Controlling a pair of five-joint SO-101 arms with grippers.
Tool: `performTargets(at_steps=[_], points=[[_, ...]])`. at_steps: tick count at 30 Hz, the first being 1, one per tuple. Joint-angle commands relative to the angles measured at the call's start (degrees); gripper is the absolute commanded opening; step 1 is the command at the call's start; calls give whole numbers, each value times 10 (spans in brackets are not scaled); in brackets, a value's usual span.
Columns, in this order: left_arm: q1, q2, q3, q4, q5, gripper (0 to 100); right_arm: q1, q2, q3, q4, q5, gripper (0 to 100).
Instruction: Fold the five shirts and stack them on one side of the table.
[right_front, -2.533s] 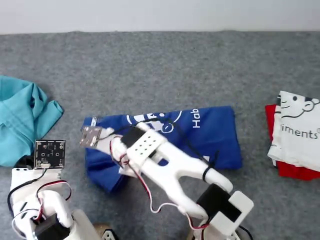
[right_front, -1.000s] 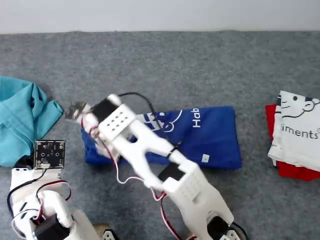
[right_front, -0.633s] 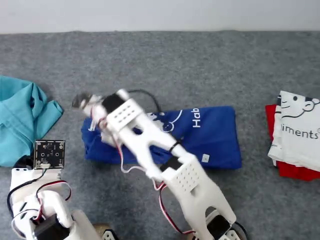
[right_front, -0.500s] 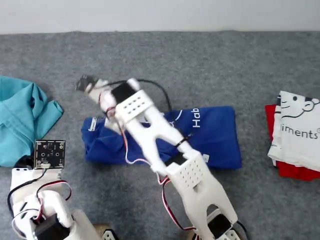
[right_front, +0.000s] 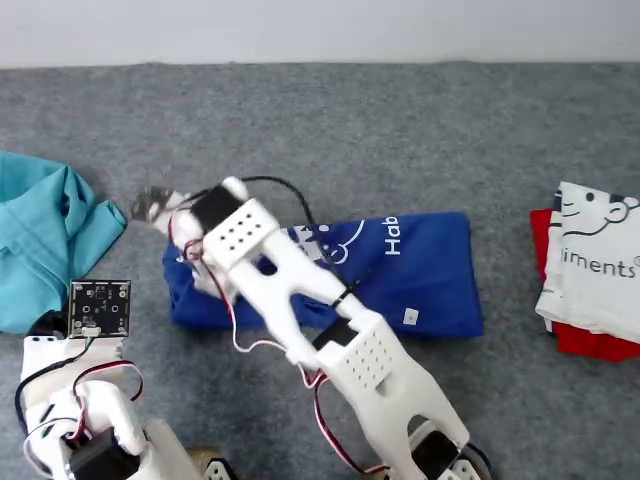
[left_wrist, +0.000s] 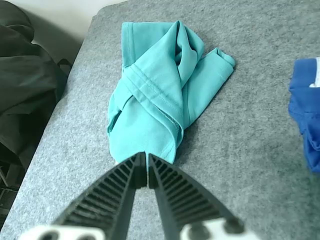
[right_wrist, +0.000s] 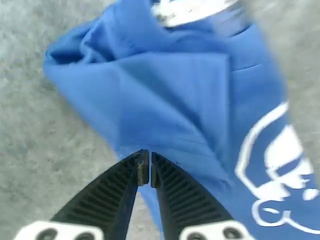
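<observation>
**High view.** Grey table (right_front: 350, 130) seen from above. Blue shirt (right_front: 420, 270) folded into a broad band at mid-table, white print facing up. Teal shirt (right_front: 40, 240) crumpled at the picture's left edge, well apart from the blue shirt. White shirt (right_front: 600, 265) folded and lying on a red shirt (right_front: 580, 340) at the picture's right edge. Right arm (right_front: 300, 300) stretched from the near edge diagonally across the left end of the blue shirt. Right gripper (right_front: 150, 208) blurred, near that end on the side toward the teal shirt; jaw setting not readable here. Left arm (right_front: 90, 420) at the near left corner.

**Left wrist view.** Left gripper (left_wrist: 147, 167) closed to a thin slit, nothing between the jaws. Tips in line with the near edge of the teal shirt (left_wrist: 165, 90). Teal shirt bunched, with hems and seams showing. Edge of the blue shirt (left_wrist: 305, 115) well apart from the teal one. Dark fabric (left_wrist: 25, 75) beyond the table edge.

**Right wrist view.** Right gripper (right_wrist: 144, 170) closed to a hairline gap, holding nothing. Tips in line with the rumpled, creased end of the blue shirt (right_wrist: 165, 100); contact with the cloth impossible to tell. White print (right_wrist: 275, 170) on the shirt farther along. Bare table (right_wrist: 50, 165) alongside the shirt's end.
</observation>
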Motion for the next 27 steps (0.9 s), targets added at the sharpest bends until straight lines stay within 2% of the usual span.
performTargets(at_steps=[1,5,11,14,20,27], points=[[-2,-4,0,3,4,14,-22,-39,41,25,-7,9],[-2,-4,0,3,4,14,-20,-24,54,10,-4,9],[-1,-4,13,0,4,14,35,-12,48,-118,38,9],[-1,-4,13,-1,4,14,49,-15,4,-137,38,9],[0,-4,13,-2,3,14,49,-15,-40,-123,38,9],[0,-4,12,-2,3,14,40,-15,-51,-17,38,9]])
